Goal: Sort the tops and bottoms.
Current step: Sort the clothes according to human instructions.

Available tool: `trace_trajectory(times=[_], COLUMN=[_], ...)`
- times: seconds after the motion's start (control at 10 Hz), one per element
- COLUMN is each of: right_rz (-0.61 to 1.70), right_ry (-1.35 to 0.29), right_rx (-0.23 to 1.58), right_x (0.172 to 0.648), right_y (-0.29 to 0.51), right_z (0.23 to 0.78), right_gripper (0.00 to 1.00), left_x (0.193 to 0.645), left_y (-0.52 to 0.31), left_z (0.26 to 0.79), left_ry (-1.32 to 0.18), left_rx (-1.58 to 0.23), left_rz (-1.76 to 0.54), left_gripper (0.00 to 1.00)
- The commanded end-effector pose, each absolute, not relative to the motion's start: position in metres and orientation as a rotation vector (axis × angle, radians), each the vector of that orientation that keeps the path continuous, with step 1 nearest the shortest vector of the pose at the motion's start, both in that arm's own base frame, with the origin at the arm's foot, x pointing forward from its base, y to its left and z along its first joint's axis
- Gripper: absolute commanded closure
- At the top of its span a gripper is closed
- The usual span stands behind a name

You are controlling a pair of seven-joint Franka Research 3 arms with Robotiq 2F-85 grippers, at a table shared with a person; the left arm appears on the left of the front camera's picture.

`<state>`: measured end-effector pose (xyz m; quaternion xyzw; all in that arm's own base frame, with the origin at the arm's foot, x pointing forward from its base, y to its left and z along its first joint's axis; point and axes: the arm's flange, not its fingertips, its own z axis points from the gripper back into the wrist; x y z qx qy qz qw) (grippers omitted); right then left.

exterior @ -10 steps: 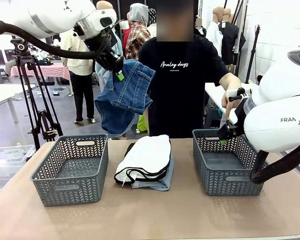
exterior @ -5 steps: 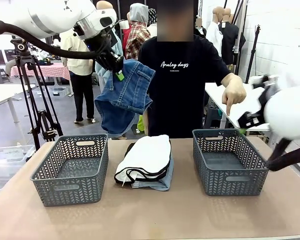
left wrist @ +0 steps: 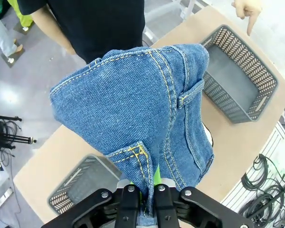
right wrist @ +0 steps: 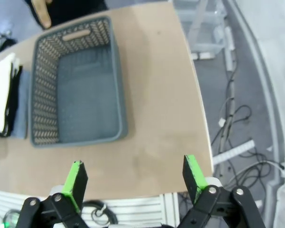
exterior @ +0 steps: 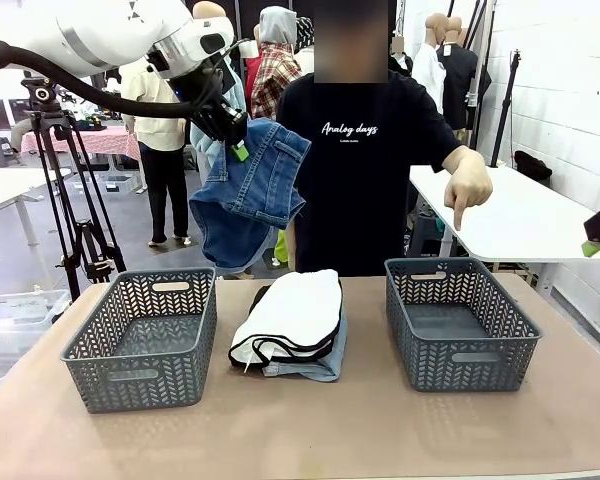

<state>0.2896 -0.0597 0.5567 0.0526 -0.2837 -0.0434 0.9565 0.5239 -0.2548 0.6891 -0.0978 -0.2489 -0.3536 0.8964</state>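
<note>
Dark denim bottoms [exterior: 250, 195] hang pinched in left pincer [exterior: 240, 150]; right pincer [right wrist: 134, 167] agape.

The dark blue denim garment [exterior: 248, 195] is coarse woven cloth with a visible twill grain and raised yellow-orange stitching. The left basket [exterior: 145, 340] and the right basket [exterior: 460, 325] are matt grey plastic, their walls a pierced herringbone lattice. The white top with black edging [exterior: 290, 312] looks soft and smooth. The pale denim [exterior: 318, 368] under it is matt cloth. The table [exterior: 310, 430] has a smooth, matt tan surface.
</note>
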Motion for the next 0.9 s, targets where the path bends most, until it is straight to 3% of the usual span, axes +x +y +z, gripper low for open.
trace_trajectory(times=[0.0,0.3,0.5,0.8], right_rz=[0.001,-0.053,-0.053,-0.053], right_ry=[-0.493,-0.542,-0.542,-0.542], right_rx=[0.193,0.150,0.150,0.150], right_x=[0.296,0.289,0.289,0.289], right_y=[-0.062,-0.062,-0.062,-0.062], right_z=[0.556,0.551,0.551,0.551], right_gripper=[0.00,0.00,0.00,0.00], left_x=[0.521,0.524,0.516,0.502], left_y=[-0.253,-0.255,-0.314,-0.373], left_z=[0.694,0.689,0.715,0.725], left_ry=[-0.524,-0.516,-0.558,-0.550], left_rx=[-0.192,-0.203,-0.382,-0.478], left_rz=[-0.722,-0.733,-0.748,-0.775], left_gripper=[1.00,1.00,1.00,1.00])
